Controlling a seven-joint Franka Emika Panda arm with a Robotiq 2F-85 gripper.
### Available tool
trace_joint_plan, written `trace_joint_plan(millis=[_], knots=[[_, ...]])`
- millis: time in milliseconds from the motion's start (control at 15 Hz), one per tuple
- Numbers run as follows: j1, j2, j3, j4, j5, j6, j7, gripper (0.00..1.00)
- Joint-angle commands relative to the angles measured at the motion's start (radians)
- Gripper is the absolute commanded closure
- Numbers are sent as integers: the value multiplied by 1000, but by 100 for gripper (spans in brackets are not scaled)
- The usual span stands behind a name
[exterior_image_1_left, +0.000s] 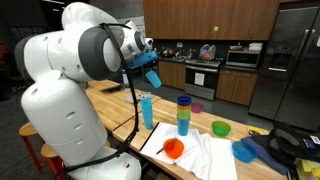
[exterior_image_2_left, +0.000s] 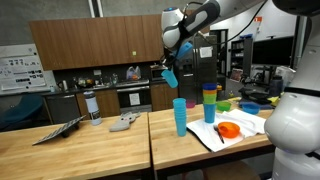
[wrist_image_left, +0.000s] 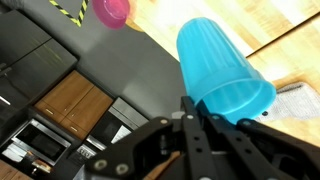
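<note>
Your gripper has its jaws pinched on the rim end of a light blue plastic cup, which it holds tilted, high above the wooden table. Below stand a stack of blue cups and a stack of coloured cups. An orange bowl, apparently empty, sits on a white cloth.
</note>
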Motion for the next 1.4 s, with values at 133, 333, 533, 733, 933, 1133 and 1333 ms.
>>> trace_joint_plan(millis=[133, 333, 533, 733, 933, 1133, 1333], knots=[[-3, -12, 14, -8, -5, -20, -44, 99], [5, -45, 30, -40, -8, -32, -41, 99], [-4, -125, 49, -98, -40, -52, 44, 99], [-8, -230, 72, -146, -81, -102, 94, 99], [-7, -203, 81, -112, -90, -121, 67, 95], [-6, -289, 101, -157, -109, -152, 73, 95], [-8, -299, 102, -172, -112, -152, 77, 99]])
